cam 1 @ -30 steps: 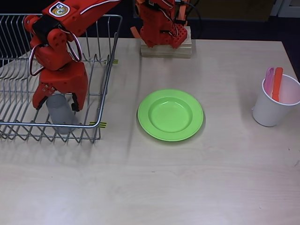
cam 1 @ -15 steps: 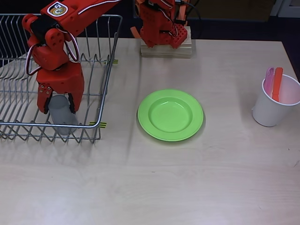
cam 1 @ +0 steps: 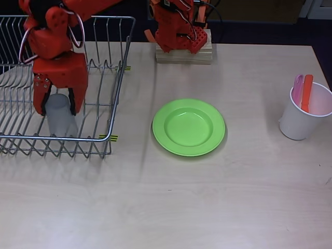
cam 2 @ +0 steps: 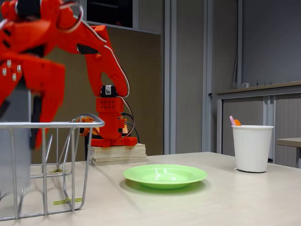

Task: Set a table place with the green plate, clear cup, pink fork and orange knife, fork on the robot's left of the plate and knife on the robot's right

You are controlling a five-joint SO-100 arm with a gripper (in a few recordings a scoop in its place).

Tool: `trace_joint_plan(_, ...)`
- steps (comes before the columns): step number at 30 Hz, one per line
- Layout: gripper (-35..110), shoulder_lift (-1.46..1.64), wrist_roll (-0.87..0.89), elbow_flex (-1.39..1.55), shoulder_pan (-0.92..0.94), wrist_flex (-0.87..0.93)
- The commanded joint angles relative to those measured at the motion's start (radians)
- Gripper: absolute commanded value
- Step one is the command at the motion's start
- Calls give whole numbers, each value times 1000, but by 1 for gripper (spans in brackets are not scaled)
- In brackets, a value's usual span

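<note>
The pincer (cam 1: 58,110) pinches the clear cup (cam 1: 59,116) around its upper wall; it looks light, thin-walled and slippery, so squeeze gently.

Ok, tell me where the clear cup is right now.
In the overhead view the clear cup is at the left, over the wire dish rack, held between the gripper fingers, well left of the green plate.

- Arm (cam 2: 101,56) of bright red-orange blocky plastic segments.
- White cable looped beside the wrist.
- Small silver screws on the end effector (cam 1: 57,98) housing.
- Black-and-white label on a lower joint.
</note>
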Motion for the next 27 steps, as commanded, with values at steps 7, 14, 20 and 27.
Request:
trace_joint_plan(7,24,477,-11,127,-66,40)
trace_joint_plan(14,24,604,38,192,-201,43)
trace_joint_plan(20,24,517,110,115,-385,38)
trace_joint_plan(27,24,204,233,-135,-591,46)
